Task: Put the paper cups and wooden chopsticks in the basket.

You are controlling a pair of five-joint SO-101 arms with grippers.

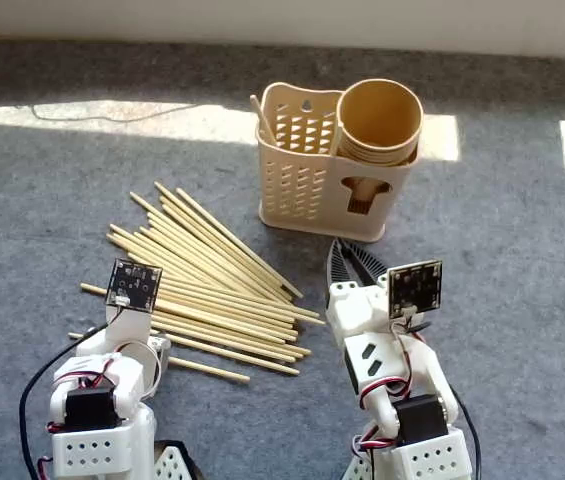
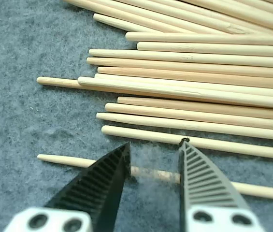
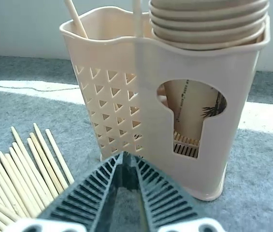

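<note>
A beige plastic basket stands on the grey carpet. Stacked paper cups fill its right compartment, and a wooden chopstick leans in its perforated left one. Several more chopsticks lie in a loose pile left of the basket. My left gripper hangs open low over the near edge of the pile, with one lone chopstick crossing under the gap between its fingers. My right gripper is shut and empty, just in front of the basket.
Grey carpet stretches to the right of the basket and arms. A thin cable lies at the back left in a strip of sunlight. A pale wall edge runs along the far side.
</note>
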